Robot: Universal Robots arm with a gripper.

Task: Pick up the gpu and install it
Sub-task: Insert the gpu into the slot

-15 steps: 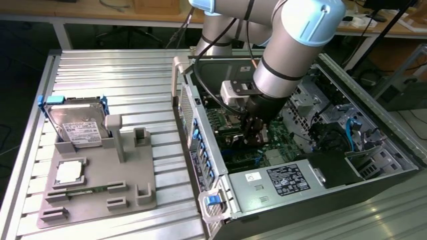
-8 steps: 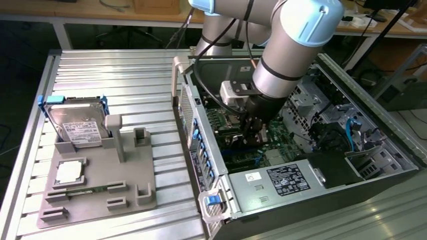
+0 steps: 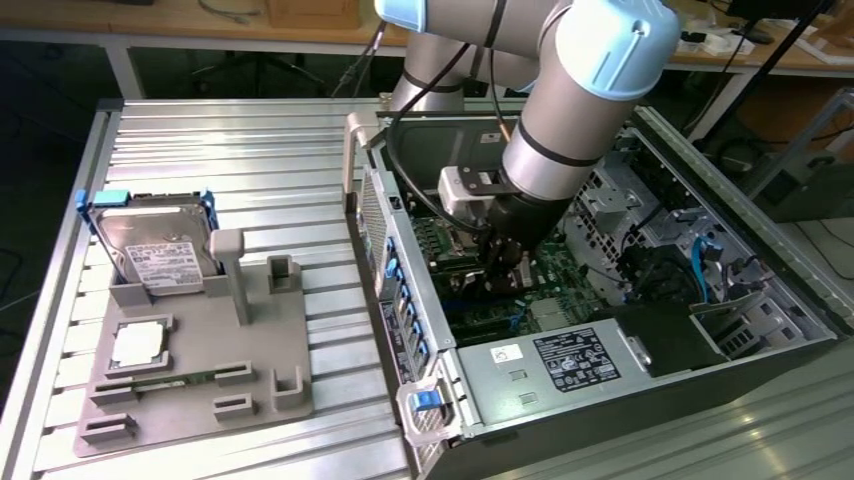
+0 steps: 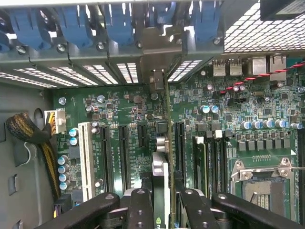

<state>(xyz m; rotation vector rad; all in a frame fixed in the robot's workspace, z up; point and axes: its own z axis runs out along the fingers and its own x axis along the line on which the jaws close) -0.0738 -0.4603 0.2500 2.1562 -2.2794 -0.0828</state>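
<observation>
A: Where is the gpu (image 4: 161, 164) seen?

B: It is held edge-on inside the open computer case (image 3: 747, 385), straight above the green motherboard (image 4: 128, 107). Its thin board and a silver metal end piece are seen from the wrist view, lined up with the long black expansion slots (image 4: 107, 155) of the motherboard.

A: And the jaws?

B: The gripper (image 4: 159, 200) is pinching the gpu. A black finger (image 4: 139, 205) is pressed against each flat face of the card, and the card is clamped between the 2.

A: What is noted about the case itself?

B: It is a dark sheet-metal box laid on its side, lid off. Perforated grille panels (image 4: 259, 31) and a row of glossy blue plastic latches (image 4: 71, 24) are seen along its rear wall. A braided cable bundle (image 4: 28, 131) is curled at 1 edge of the motherboard, and a bare square processor socket (image 4: 264, 179) with a metal frame is set at the other.

A: Anything beside the case?

B: On the ribbed aluminium table (image 3: 254, 160), to the exterior view's left of the case, a matte grey moulded holder (image 3: 200, 380) is placed. A silver hard drive (image 3: 158, 250) with a white label and blue tabs is propped upright in it, and a narrow green memory stick (image 3: 167, 382) is laid flat nearer its front.
</observation>
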